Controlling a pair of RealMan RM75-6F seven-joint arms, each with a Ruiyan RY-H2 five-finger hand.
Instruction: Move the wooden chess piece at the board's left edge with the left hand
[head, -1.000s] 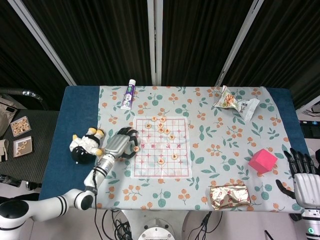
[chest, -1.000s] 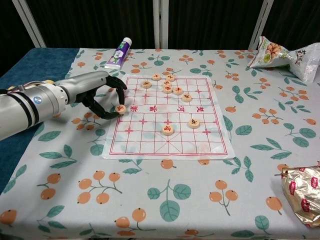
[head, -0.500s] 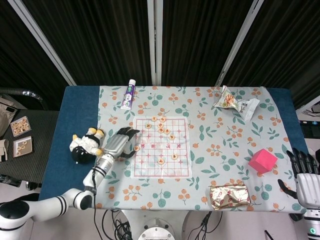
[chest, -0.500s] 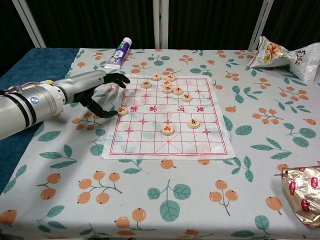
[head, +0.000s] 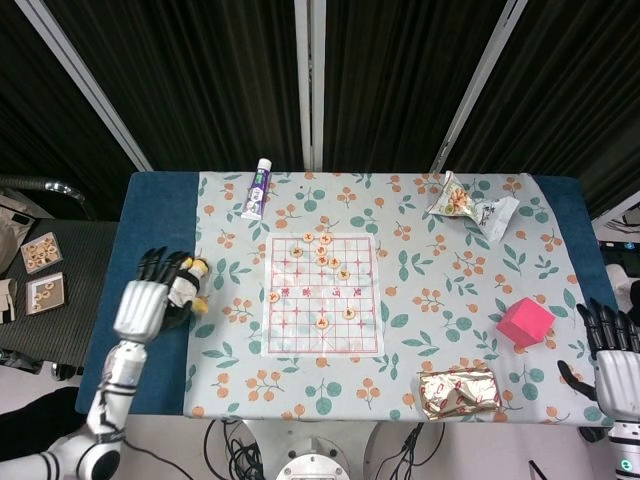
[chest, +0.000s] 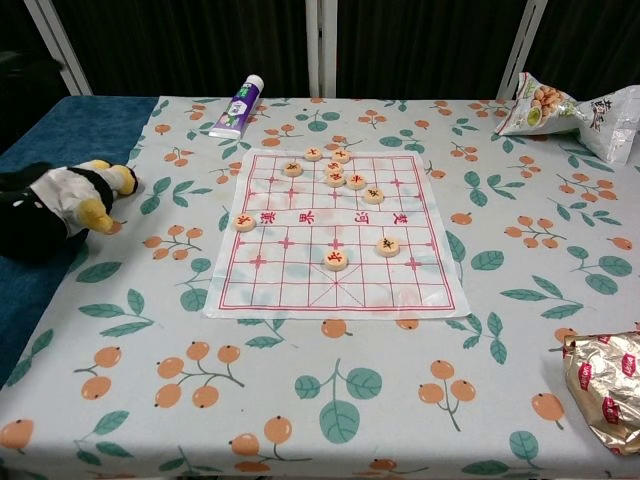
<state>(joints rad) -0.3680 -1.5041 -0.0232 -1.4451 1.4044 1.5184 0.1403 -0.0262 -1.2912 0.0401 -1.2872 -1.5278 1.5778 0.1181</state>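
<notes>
The wooden chess piece (head: 273, 296) (chest: 244, 222) lies flat at the left edge of the paper chess board (head: 300, 335) (chest: 290, 280), with nothing touching it. My left hand (head: 140, 303) hovers over the blue table edge far left of the board, fingers spread and empty, right beside a plush penguin. The chest view shows only this hand's fingers. My right hand (head: 612, 368) stays at the table's right front corner, fingers extended and apart, holding nothing.
The plush penguin (head: 187, 285) (chest: 62, 200) lies left of the board. Several other pieces (head: 322, 252) (chest: 340, 175) sit on the board. A toothpaste tube (head: 257, 189), a snack bag (head: 470, 205), a pink box (head: 525, 322) and a foil packet (head: 460, 392) lie around it.
My left hand has let go of the piece at the board's left edge and pulled back left, past the penguin. The piece stays put. The right hand barely moved.
</notes>
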